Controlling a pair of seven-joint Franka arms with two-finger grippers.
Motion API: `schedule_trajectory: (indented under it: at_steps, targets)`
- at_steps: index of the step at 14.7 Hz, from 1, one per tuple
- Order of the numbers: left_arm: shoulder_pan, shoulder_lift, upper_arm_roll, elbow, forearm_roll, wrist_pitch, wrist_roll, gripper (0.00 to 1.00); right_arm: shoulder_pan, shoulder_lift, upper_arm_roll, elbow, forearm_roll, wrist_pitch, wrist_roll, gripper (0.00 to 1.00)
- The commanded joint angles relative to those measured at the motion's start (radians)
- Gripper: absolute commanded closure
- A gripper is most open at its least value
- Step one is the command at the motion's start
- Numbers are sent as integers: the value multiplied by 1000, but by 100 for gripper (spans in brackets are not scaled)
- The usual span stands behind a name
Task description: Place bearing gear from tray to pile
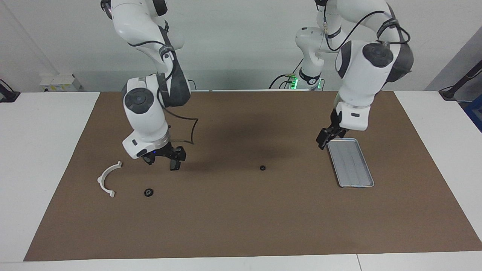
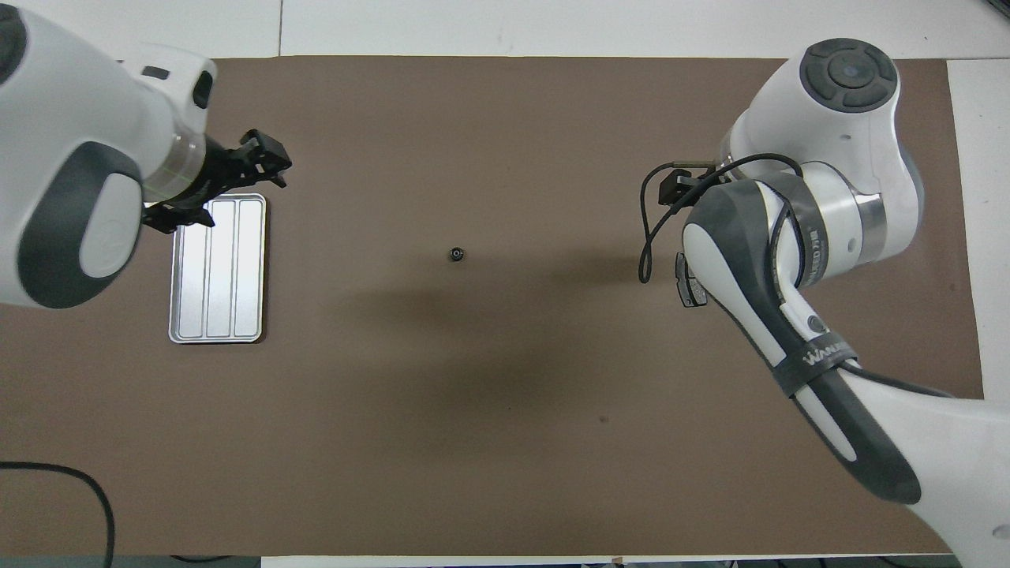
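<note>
The silver ridged tray (image 1: 350, 162) lies toward the left arm's end of the mat and holds nothing; it also shows in the overhead view (image 2: 217, 268). One small black bearing gear (image 1: 263, 168) lies alone at mid mat (image 2: 456, 254). A second gear (image 1: 148, 192) lies beside the white semicircular bracket (image 1: 107, 180) of the pile. One dark pad (image 2: 688, 282) shows by the right arm; the other is hidden. My left gripper (image 1: 325, 140) hangs open and empty over the tray's nearer end. My right gripper (image 1: 162, 162) is open, empty and raised over the pile.
The brown mat (image 1: 241, 226) covers most of the white table. The right arm's cable loop (image 1: 190, 131) hangs beside its wrist. The right arm hides much of the pile in the overhead view.
</note>
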Motion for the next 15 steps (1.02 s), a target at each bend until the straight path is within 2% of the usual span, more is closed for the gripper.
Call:
schedule_trajectory:
  at_steps: [1,4,7,11,13,15]
  targets:
    - [80,-115,-10,-42,10,-99,132,0,100,15,1,68,48,-53,230,0]
    - [134,-197,-9,-44,10,-198,270,0,189,20,1,85,65,-35,418,0]
    - [198,-222,-23,-79,8,-189,362,0,275,75,1,166,79,-55,550,0]
    - [220,-248,-26,-142,8,-140,436,0,353,262,-7,362,56,-78,673,0]
    - [227,-229,-26,-128,7,-91,444,0,393,371,-12,477,31,-75,728,0]
    - [234,-179,-27,-75,-13,-107,444,0,407,431,-12,517,16,-50,750,0]
